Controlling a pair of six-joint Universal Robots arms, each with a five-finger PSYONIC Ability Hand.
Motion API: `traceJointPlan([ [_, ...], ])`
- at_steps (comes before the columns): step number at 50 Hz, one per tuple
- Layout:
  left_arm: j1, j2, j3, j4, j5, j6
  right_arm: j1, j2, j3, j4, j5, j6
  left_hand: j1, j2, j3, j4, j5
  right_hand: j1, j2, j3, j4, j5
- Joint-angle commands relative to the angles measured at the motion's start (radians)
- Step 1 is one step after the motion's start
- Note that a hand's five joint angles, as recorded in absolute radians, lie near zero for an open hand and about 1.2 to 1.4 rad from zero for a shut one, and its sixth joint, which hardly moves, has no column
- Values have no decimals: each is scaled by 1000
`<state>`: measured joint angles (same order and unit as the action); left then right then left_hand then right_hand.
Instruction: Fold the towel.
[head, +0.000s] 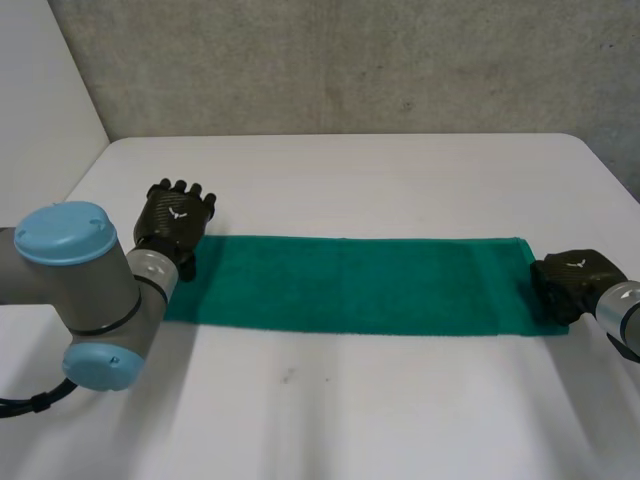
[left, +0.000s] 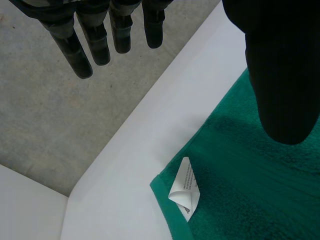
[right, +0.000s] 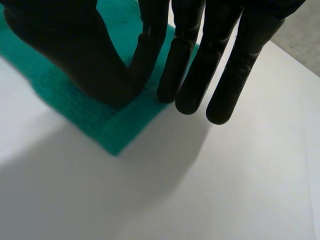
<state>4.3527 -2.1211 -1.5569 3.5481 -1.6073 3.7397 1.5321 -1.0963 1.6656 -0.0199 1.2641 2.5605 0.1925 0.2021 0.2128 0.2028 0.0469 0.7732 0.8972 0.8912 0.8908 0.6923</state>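
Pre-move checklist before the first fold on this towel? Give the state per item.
1. Towel flat, laid out as one long strip: ok.
2. Towel wholly on the table, no overhang: ok.
3. Left hand at the towel's left end, far corner: ok.
4. Left hand gripping the towel: not ok; fingers straight, holding nothing.
5. Right hand at the towel's right end, on the cloth: ok.
6. Right hand's grip secured: cannot tell.
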Motion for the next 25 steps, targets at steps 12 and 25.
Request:
traceJointPlan([
  [12, -5, 55, -32, -2, 0, 0, -171, 33, -15, -25, -34, -11, -18, -28, -38, -28, -47, 623, 499, 505, 505, 529],
  [25, -15, 63, -78, 2, 0, -4, -191, -66, 89, -52, -324, 58, -18, -28, -38, -28, -47, -31, -155, -149, -148, -124],
])
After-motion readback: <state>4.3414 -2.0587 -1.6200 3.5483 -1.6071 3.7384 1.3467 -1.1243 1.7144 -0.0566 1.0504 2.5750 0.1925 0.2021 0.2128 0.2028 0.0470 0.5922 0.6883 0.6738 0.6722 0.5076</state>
